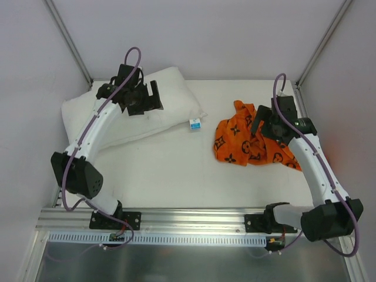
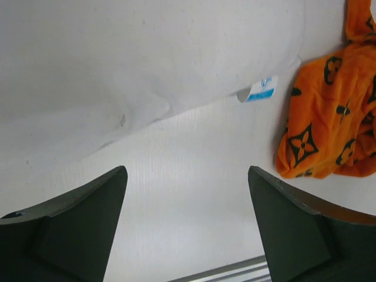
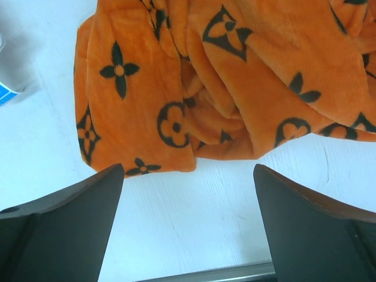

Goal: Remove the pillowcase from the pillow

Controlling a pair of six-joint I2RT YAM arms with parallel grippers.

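The bare white pillow [image 1: 167, 94] lies at the back left of the table, its small white-and-blue tag [image 1: 195, 123] at the right-hand edge. The orange pillowcase [image 1: 238, 144] with black motifs is a crumpled heap on the right, apart from the pillow. My left gripper [image 1: 148, 100] hovers open over the pillow and holds nothing. In the left wrist view, the pillow [image 2: 117, 59], the tag [image 2: 261, 89] and the pillowcase [image 2: 329, 117] lie beyond the open gripper [image 2: 187, 170]. My right gripper [image 1: 261, 128] stands open above the heap. Its wrist view shows the pillowcase [image 3: 235, 76] beyond the empty gripper [image 3: 188, 167].
Everything rests on a white table [image 1: 164, 170] enclosed by pale walls on the left, back and right. An aluminium rail [image 1: 194, 218] with both arm bases runs along the near edge.
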